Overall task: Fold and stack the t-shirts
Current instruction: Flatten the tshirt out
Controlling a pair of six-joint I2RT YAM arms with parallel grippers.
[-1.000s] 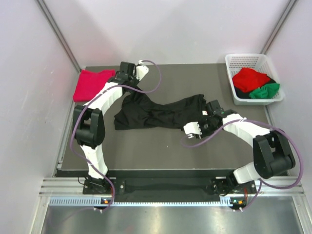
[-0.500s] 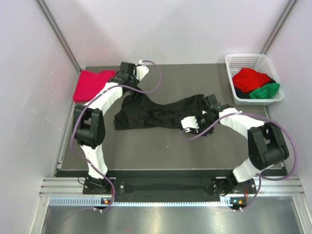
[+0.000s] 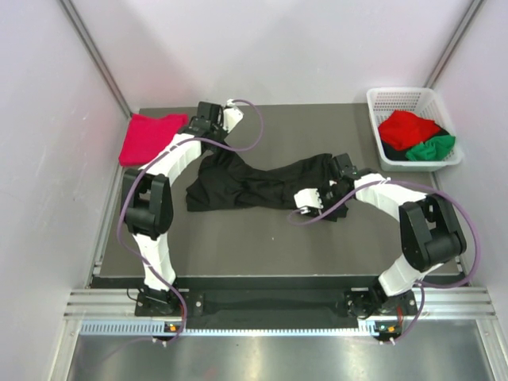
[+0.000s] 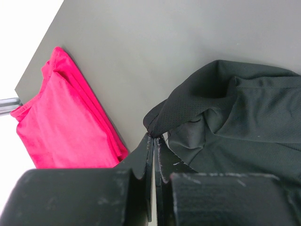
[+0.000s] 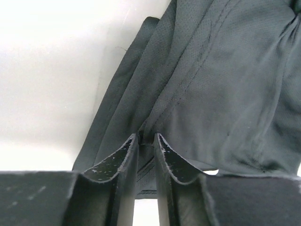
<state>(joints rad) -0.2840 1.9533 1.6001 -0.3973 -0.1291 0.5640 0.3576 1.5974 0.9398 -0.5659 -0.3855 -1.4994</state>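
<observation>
A black t-shirt (image 3: 254, 184) lies crumpled across the middle of the dark mat. My left gripper (image 3: 216, 145) is shut on its upper left edge; in the left wrist view the fingertips (image 4: 154, 138) pinch a fold of the black cloth (image 4: 244, 108). My right gripper (image 3: 336, 179) is closing on the shirt's right end; in the right wrist view the gripper (image 5: 145, 136) closes on a seam fold of the black t-shirt (image 5: 211, 70). A folded crimson-pink t-shirt (image 3: 151, 136) lies at the mat's far left corner and also shows in the left wrist view (image 4: 66, 127).
A white mesh basket (image 3: 381, 99) stands at the far right and holds a bright red t-shirt (image 3: 407, 127), a green one (image 3: 434, 148) and some black cloth. White walls enclose the mat on three sides.
My right arm has swung its wrist and elbow slightly left, toward the centre, its gripper closing on the shirt's right end. The left arm and the pink shirt have not moved.
</observation>
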